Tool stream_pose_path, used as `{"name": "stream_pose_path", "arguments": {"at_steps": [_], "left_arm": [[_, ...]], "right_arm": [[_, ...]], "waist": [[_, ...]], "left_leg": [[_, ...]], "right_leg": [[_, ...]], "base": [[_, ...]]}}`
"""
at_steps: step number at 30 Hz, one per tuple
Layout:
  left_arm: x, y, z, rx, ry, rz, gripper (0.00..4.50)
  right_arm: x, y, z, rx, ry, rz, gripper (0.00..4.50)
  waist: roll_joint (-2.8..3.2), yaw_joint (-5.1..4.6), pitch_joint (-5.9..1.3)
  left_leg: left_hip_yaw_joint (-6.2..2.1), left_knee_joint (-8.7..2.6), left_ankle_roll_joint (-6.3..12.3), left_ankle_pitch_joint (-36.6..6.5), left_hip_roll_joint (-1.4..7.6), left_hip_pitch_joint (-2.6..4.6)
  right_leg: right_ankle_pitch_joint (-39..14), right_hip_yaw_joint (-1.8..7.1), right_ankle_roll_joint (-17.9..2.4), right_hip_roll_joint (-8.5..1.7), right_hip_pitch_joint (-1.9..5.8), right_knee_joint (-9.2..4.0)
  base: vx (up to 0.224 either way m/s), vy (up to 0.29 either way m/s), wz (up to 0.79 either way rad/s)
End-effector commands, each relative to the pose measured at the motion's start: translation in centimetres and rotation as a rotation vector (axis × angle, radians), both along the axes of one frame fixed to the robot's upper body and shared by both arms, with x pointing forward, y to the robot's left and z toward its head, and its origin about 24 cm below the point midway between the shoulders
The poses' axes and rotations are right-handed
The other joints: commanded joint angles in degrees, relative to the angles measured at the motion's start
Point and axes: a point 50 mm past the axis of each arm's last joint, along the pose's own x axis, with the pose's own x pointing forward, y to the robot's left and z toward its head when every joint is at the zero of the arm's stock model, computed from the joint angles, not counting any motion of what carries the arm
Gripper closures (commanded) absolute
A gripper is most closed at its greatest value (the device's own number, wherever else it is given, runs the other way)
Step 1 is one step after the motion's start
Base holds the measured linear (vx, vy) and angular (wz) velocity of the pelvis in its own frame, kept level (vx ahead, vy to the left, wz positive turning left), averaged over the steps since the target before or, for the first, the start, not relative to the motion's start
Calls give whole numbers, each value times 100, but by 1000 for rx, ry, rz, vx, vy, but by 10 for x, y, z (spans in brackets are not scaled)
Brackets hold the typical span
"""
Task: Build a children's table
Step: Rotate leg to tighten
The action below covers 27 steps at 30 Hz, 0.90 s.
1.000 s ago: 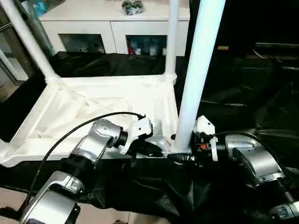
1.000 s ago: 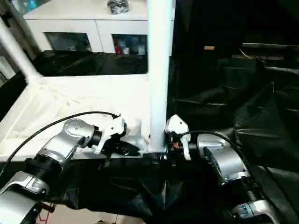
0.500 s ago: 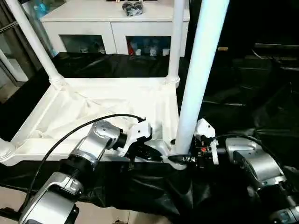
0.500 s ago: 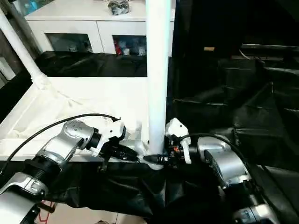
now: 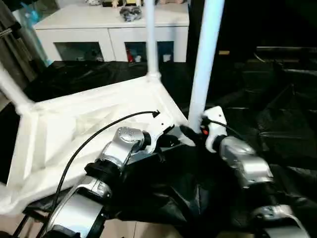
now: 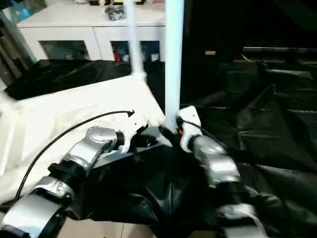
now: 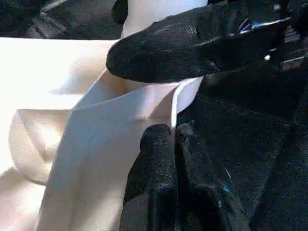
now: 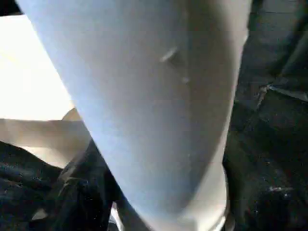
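The white tabletop (image 5: pixel 89 114) lies upside down on black sheeting, ribbed underside up. Upright white legs stand in its far corner (image 5: pixel 151 34) and left corner (image 5: pixel 12 94). A third leg (image 5: pixel 204 59) rises from the near corner socket. My right gripper (image 5: pixel 192 133) is closed around the foot of that leg, which looms close in the right wrist view (image 8: pixel 154 96). My left gripper (image 7: pixel 172 132) is shut on the tabletop's thin rim beside that corner. One right fingertip (image 7: pixel 192 43) lies across the leg's base just beyond it.
A white cabinet (image 5: pixel 109 22) with glass doors stands at the back, small items on top. Crumpled black sheeting (image 5: pixel 277 114) covers the ground to the right and front. A black cable (image 5: pixel 99 134) arcs over my left forearm.
The tabletop has swung round with its legs, so the gripped corner now sits farther from me and the far leg farther left. Both grippers kept their holds. The camera shifted too.
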Motion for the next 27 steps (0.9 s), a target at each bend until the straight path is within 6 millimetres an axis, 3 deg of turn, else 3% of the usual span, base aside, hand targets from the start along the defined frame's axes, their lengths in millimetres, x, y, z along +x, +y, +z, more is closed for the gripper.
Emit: {"name": "stream_pose_path", "arguments": {"at_steps": [1,3,7,8,9,11,12,14,18,21,27], "left_arm": [[-4,-20,7,-41,-22,-61,450],[-8,-18,7,-39,-20,-118,450],[-12,-12,7,-37,-22,-198,450],[-13,-11,8,-37,-21,-210,450],[-18,-6,8,-41,-5,-284,450],[-22,0,8,-29,13,-358,450],[-24,3,8,-20,17,-393,450],[-25,5,8,-12,25,-412,450],[-30,16,9,7,52,-507,450],[-34,23,10,15,84,-557,450],[-35,28,11,16,92,-572,450]], "right_arm": [[-18,47,-15,79,90,212,116],[-20,45,-10,104,73,260,80],[-25,36,-3,77,36,349,66],[-25,34,-2,73,33,362,66],[-33,25,1,63,31,468,66],[-42,15,4,53,44,584,66],[-47,10,5,43,51,633,66],[-50,6,6,36,62,668,66],[-60,-9,7,-20,98,777,66],[-63,-12,8,-33,117,820,66],[-66,-11,11,-32,134,866,101]], "waist": [[-80,8,-304],[-82,11,-312],[-65,-10,-339],[-57,-13,-352],[-40,0,-371],[-40,32,-379],[-29,105,-374],[-13,143,-375],[-22,244,-328],[-25,225,-316],[-59,233,-336]], "left_leg": [[41,-400,148,-1928,-44,3],[37,-398,189,-1841,-38,-11],[44,-366,286,-1640,-26,-15],[48,-351,327,-1470,-27,-27],[50,-324,389,-1274,-25,-14],[63,-304,481,-1157,-16,-6],[76,-283,621,-1038,6,-4],[94,-275,655,-1051,10,17],[100,-333,433,-1511,39,55],[85,-363,298,-1658,37,42],[93,-335,339,-1415,26,32]], "right_leg": [[-1996,-15,-1047,-79,213,-460],[-1755,-12,-1111,-83,238,-440],[-1236,-14,-1272,-79,269,-395],[-904,-10,-1379,-81,282,-356],[-459,-26,-1519,-68,311,-316],[-158,-25,-1611,-63,329,-291],[105,-27,-1693,-58,331,-264],[116,-25,-1748,-64,306,-259],[-801,-7,-1628,-86,278,-318],[-1108,6,-1526,-91,272,-327],[-889,13,-1546,-88,271,-313]], "base": [[0,0,0],[0,0,0],[0,0,0],[0,0,0],[0,0,0],[0,0,0],[0,0,0],[0,0,0],[0,0,0],[0,0,0],[0,0,0]]}}
